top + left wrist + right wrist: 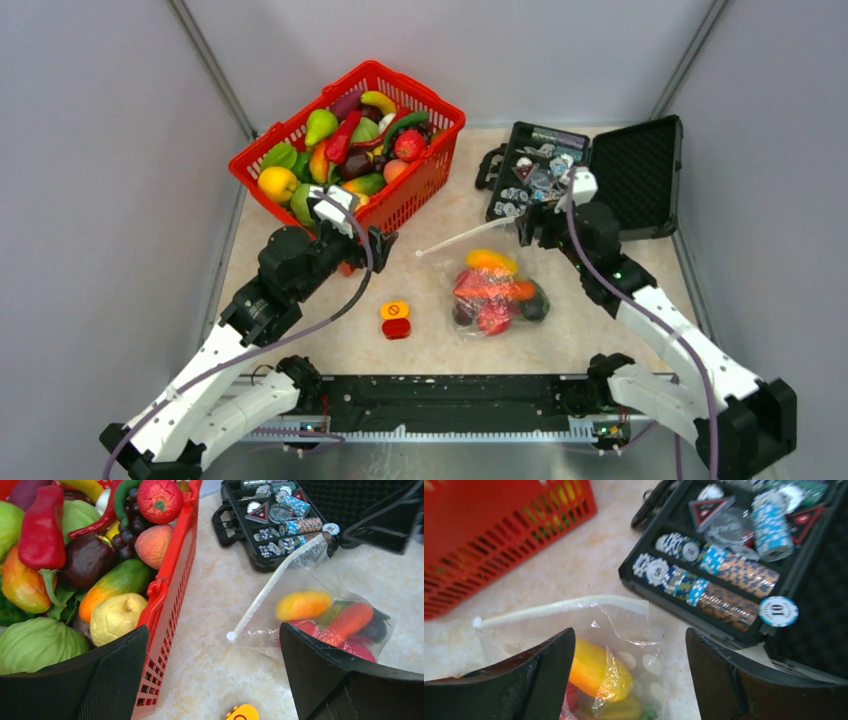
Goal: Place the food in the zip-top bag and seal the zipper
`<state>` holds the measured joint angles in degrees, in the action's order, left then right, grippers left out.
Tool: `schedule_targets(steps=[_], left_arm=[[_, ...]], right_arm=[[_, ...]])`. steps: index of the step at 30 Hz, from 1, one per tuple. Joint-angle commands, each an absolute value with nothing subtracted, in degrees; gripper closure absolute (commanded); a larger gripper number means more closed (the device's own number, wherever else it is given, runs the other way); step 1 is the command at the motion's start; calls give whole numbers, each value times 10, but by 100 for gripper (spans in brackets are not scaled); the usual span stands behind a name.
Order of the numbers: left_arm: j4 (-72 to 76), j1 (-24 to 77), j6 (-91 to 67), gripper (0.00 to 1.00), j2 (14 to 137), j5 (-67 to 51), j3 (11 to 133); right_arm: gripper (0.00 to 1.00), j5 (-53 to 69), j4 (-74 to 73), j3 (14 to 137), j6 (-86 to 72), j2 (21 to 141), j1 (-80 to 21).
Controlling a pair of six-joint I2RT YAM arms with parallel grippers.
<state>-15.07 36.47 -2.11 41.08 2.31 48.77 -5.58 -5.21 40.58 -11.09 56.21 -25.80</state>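
The bench (440, 335) carries a red basket (415, 190) of toy produce at 11 o'clock and an open black case (640, 170) at 1 o'clock. The zip-top bag (300, 575) lies near centre, slightly toward 3 o'clock, with several pieces of food (492, 290) inside. The right gripper (629, 632) hangs over the bag's far corner with its jaws wide apart, holding nothing. The left gripper (214, 627), likewise spread and empty, sits beside the basket. The zipper (468, 238) runs toward 8 o'clock. I cannot tell whether it is pressed shut. If a stretch is unsealed, lifting or nudging the bag could spill the food.
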Motion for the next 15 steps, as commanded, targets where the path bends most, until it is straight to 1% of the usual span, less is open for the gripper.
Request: schedule_targets(steps=[1,3,5,7,9,10,12,15], left_arm=[[-135,363,-40,1,406,75,498],[-137,362,-44,1,415,88,503],[-140,362,-50,1,430,98,514],[-149,360,-60,1,456,97,533],[-173,354,-80,1,488,99,563],[-180,351,-99,1,501,111,577],[-184,347,-151,1,532,151,604],[-207,347,-240,1,583,175,662]], right_arm=[[15,-149,-24,401,-154,477,-242],[10,-161,-25,390,-177,458,-223],[8,-140,-40,389,-211,450,-186],[8,-75,-53,394,-238,454,-137],[8,27,-59,398,-261,464,-91],[8,54,-64,402,-267,469,-75],[8,76,-79,413,-263,477,-68],[10,133,-80,418,-241,466,-67]])
